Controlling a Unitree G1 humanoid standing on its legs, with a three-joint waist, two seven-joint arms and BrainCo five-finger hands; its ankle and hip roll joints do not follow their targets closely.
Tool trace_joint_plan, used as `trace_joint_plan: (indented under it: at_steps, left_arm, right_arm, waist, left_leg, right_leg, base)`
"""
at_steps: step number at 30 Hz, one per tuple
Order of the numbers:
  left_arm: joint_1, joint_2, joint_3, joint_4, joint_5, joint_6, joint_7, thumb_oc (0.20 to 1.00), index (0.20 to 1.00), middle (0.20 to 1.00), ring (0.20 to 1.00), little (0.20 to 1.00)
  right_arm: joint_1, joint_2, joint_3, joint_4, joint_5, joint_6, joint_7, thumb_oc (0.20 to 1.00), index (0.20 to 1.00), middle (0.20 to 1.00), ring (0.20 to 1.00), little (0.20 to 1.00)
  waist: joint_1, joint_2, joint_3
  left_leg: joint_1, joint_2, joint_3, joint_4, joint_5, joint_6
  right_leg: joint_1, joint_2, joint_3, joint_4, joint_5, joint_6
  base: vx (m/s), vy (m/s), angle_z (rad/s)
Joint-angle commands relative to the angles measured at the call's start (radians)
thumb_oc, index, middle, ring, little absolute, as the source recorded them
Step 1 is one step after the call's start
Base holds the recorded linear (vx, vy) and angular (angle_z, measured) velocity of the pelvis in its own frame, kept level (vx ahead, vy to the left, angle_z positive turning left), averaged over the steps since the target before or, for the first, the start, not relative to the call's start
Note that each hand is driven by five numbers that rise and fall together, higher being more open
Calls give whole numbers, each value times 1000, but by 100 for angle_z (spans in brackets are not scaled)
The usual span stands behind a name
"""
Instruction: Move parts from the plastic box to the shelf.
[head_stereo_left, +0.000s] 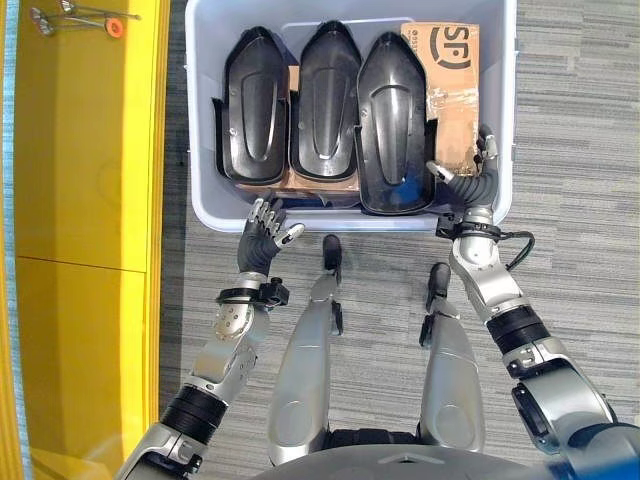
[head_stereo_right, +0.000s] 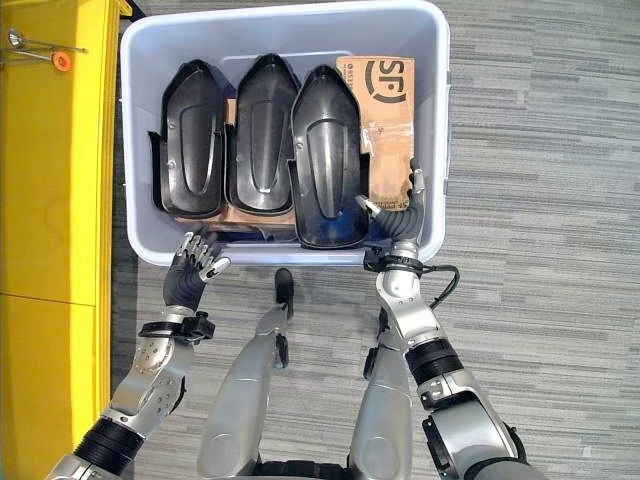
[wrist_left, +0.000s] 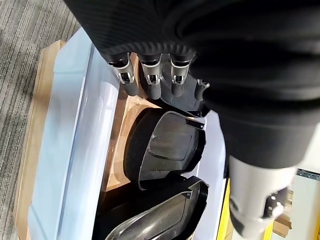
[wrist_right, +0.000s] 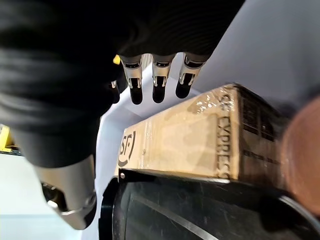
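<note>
Nearest to me, my left hand (head_stereo_left: 262, 238) hangs just outside the near wall of the plastic box (head_stereo_left: 500, 100), near its left corner, over the grey carpet floor (head_stereo_left: 580, 150). Its fingers (wrist_left: 150, 75) are loosely extended and hold nothing; in the left wrist view they point over the box rim toward the parts inside.

My right hand (head_stereo_right: 403, 215) is at the near right corner of the box, reaching over the rim. Fingers straight, thumb spread apart, gripping nothing. It sits between the rightmost part and the box's right wall, above the near end of the cardboard carton (head_stereo_right: 385, 110). The right wrist view shows the fingertips (wrist_right: 159, 92) beside the carton; I cannot tell if they touch it.

Inside the box: three black moulded parts side by side, long axis running near to far. Left part (head_stereo_left: 255, 110), middle part (head_stereo_left: 325, 100), right part (head_stereo_left: 395, 125). The right part lies nearest me and overlaps the carton's left edge. The left and middle parts rest on a brown cardboard layer (head_stereo_left: 320, 182) beneath them.

Left of the box stands the yellow shelf (head_stereo_left: 90, 200). At its far end lie small metal tools with an orange ring (head_stereo_left: 115, 27).
</note>
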Motion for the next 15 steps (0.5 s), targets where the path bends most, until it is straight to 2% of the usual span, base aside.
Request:
trace_joint_plan:
  at_steps: [1, 15]
  left_arm:
    - [14, 25, 23, -68, 13, -64, 2, 1000, 1000, 1000, 1000, 1000]
    - [5, 33, 11, -66, 8, -74, -5, 1000, 1000, 1000, 1000, 1000]
  right_arm:
    - [-31, 10, -31, -10, 6, -46, -44, 1000, 1000, 1000, 1000, 1000]
    - [-109, 14, 33, 105, -32, -16, -32, 1000, 1000, 1000, 1000, 1000]
  waist:
    - [14, -8, 0]
    - [27, -3, 10]
  left_leg:
    - [-24, 34, 19, 127, -130, -34]
    - [-41, 35, 17, 137, -131, -32]
  right_leg:
    - [31, -3, 8, -54, 86, -30]
    - [12, 0, 6, -38, 83, -32]
  base:
    - [0, 0, 0]
    - [0, 0, 0]
